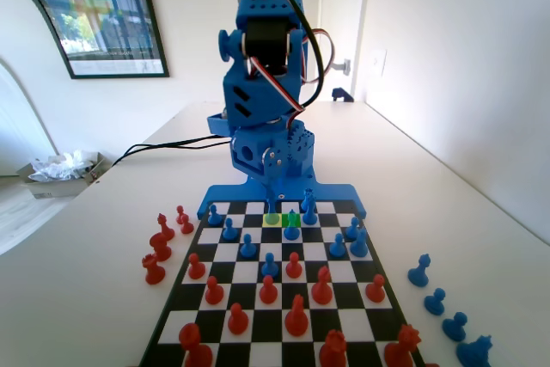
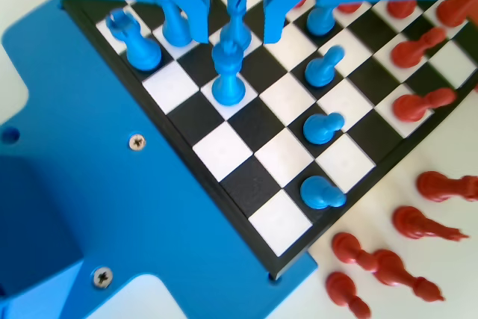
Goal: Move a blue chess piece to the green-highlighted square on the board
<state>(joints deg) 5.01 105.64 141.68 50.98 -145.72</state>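
Overhead, slender glossy blue chess piece (image 2: 228, 72)

We see red pieces (image 1: 160, 247) lying left of the board, a framed poster (image 1: 94, 10) on the far-left wall, and a black cable (image 1: 163, 147).

The arm's base hides the middle of the board's (image 1: 258, 333) far edge in the fixed view, and the near edge is cut off by the picture's bottom, slicing through the red pieces (image 1: 196, 348) there. The blue piece (image 1: 292, 224) in front covers only the middle of the green square (image 1: 286, 220). In the wrist view the gripper (image 2: 237, 35) is cropped by the top edge, and the far blue pieces (image 2: 176, 24) behind its fingers are partly hidden.
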